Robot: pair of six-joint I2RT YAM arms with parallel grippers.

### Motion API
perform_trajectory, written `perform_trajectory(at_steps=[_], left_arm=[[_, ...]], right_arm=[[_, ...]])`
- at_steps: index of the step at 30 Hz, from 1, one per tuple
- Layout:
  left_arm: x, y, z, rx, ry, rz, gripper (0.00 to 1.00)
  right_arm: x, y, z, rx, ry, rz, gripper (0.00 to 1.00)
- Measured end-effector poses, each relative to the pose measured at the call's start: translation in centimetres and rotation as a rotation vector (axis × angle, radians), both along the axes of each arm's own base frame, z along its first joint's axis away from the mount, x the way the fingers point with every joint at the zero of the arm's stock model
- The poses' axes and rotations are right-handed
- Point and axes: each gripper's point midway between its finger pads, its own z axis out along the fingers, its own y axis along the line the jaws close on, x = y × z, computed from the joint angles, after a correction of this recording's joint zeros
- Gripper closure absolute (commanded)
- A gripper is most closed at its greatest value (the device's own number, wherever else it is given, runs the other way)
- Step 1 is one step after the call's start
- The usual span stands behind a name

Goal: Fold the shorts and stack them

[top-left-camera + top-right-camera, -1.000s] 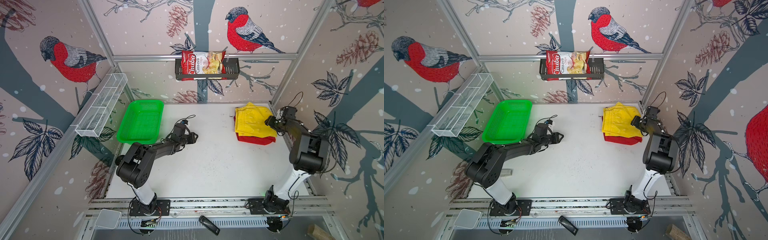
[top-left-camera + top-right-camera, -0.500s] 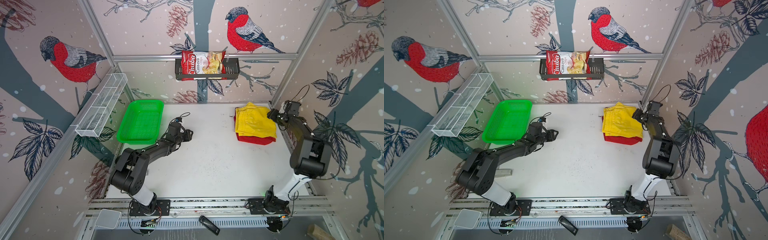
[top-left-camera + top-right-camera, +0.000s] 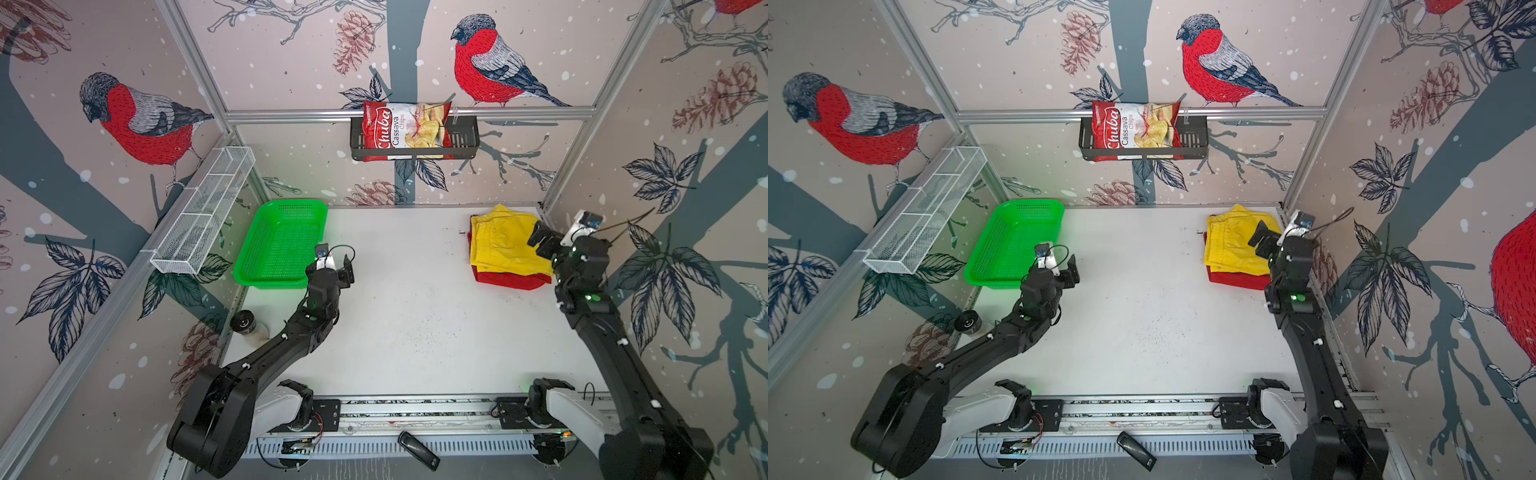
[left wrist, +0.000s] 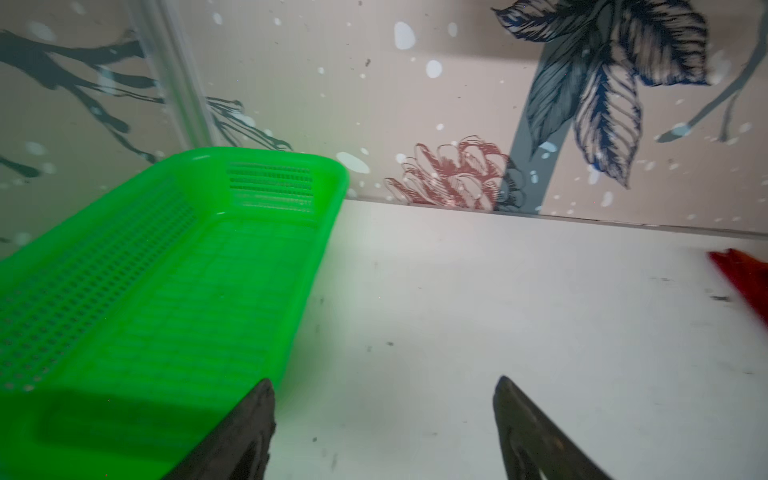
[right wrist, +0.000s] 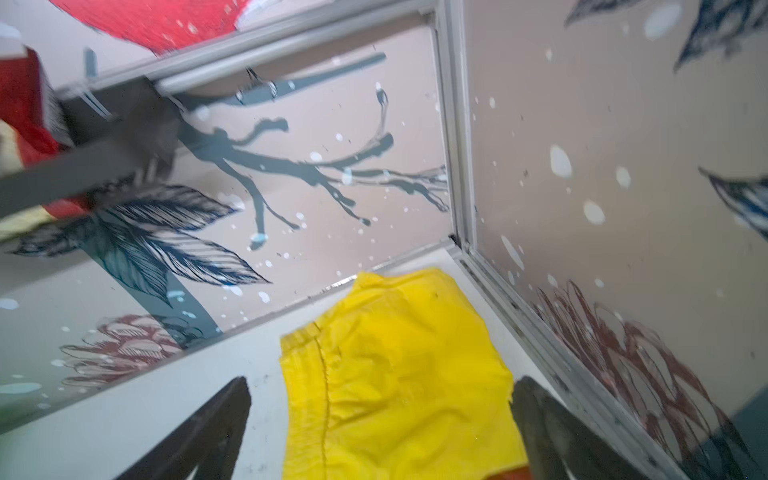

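Since yellow shorts (image 3: pixel 498 243) sit folded on red shorts (image 3: pixel 509 280) just ahead of right hand (image 3: pixel 541 242), stack looks done imo. Both hands spread, empty; left hand (image 3: pixel 338 272) by basket (image 3: pixel 249 274). Back right out straight, no snagging.

The green basket (image 3: pixel 270 284) was vivid green with a fine perforated grid. Well apart from the basket, the yellow shorts (image 3: pixel 500 243) were plain bright yellow and lay on the plain red shorts (image 3: pixel 511 280). The table (image 3: pixel 415 324) was white with dark specks. The walls (image 3: pixel 291 75) were beige, printed with red-breasted grey birds, pine cones and dark leaves.
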Motion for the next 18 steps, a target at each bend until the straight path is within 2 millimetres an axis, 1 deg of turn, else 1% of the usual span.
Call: perform_trajectory(at_steps=[1,2,4,7,10,11,13,15,17,18], left_arm=[[-0.5,0.8,-0.8,0.031,-0.001,0.027,0.15],[-0.9,1.4,-1.4,0.052,-0.011,0.048,0.15],[-1.6,2.7,-2.5,0.091,-0.025,0.093,0.13],[-2.1,3.9,-3.8,0.133,-0.035,0.136,0.12],[-2.0,5.0,-5.1,0.161,-0.025,0.168,0.07],[-1.8,5.1,-5.2,0.164,-0.020,0.174,0.07],[-0.9,5.4,-4.3,0.157,-0.048,0.181,0.06],[-0.7,6.2,-3.9,0.164,-0.075,0.199,0.06],[-1.3,7.6,-4.8,0.167,-0.082,0.208,0.05],[-1.8,8.9,-6.0,0.151,-0.068,0.235,0.05]], right_arm=[[-0.4,0.0,-1.8,0.003,0.013,-0.003,0.00],[-0.6,0.0,-3.2,0.010,0.022,-0.005,0.00],[-1.0,-0.2,-6.5,0.008,0.059,-0.014,0.00],[-1.6,-0.3,-10.7,0.001,0.099,-0.022,0.00],[-2.2,-0.3,-13.8,-0.013,0.118,-0.019,0.00],[-2.2,-0.3,-14.4,-0.017,0.116,-0.017,0.00],[-2.2,0.0,-15.6,-0.025,0.112,0.004,0.00],[-1.9,0.3,-16.4,-0.031,0.105,0.026,0.00],[-1.4,0.6,-17.2,-0.036,0.110,0.042,0.01],[-1.1,0.7,-17.4,-0.045,0.121,0.054,0.01]])
